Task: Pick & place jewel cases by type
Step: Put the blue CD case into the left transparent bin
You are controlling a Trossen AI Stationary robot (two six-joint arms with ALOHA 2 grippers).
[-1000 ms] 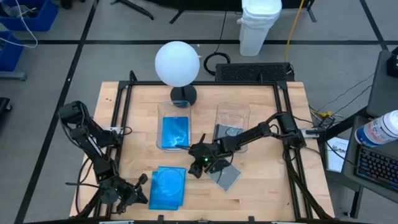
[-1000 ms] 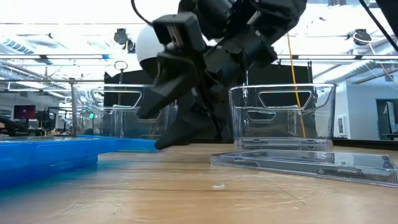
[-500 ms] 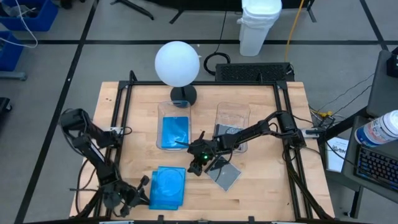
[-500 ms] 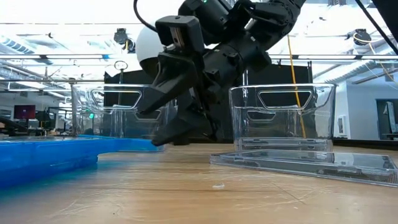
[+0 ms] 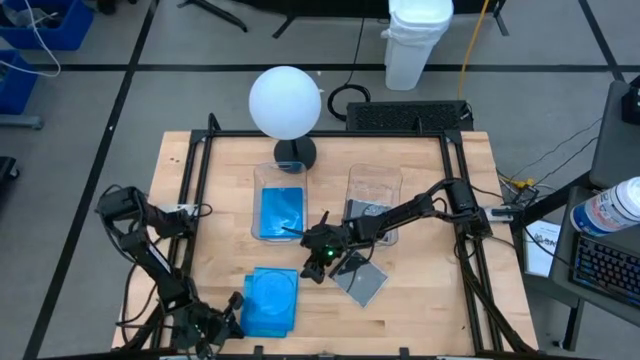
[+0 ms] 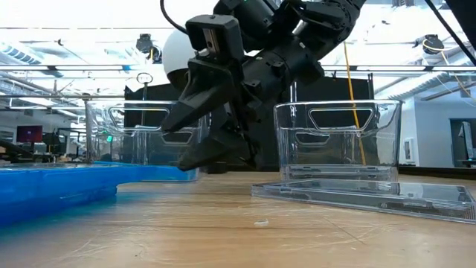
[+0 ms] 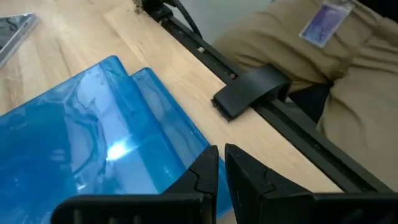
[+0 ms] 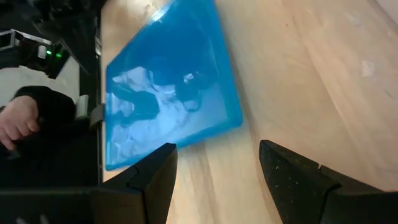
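Two bright blue jewel cases (image 5: 270, 300) lie overlapping flat on the table near its front edge; they also show in the left wrist view (image 7: 87, 130). My left gripper (image 7: 221, 152) is shut at their left edge (image 5: 232, 306). A clear jewel case (image 5: 362, 283) lies flat to the right. My right gripper (image 5: 318, 264) hangs open over the bare wood between them, its fingers slanting down toward the blue cases (image 8: 168, 118). One blue case (image 5: 280, 212) lies in the left tub and one clear case (image 5: 368, 213) in the right tub. My left gripper's shut fingertips (image 7: 208, 163) stand at the edge of the lower blue case, slanting down from the table's left. Whether they touch it I cannot tell.
A white globe lamp (image 5: 285, 100) stands at the far edge behind the two clear tubs (image 6: 338, 138). A black frame rail (image 7: 280, 118) runs along the table's edges. A person in tan trousers (image 7: 323, 56) sits at the near side, one hand (image 8: 18, 118) showing.
My left gripper has moved toward the table's near edge and a little down, closing in on the left edge of the blue cases. My right gripper has stayed in place and rolled slightly. No case has moved.
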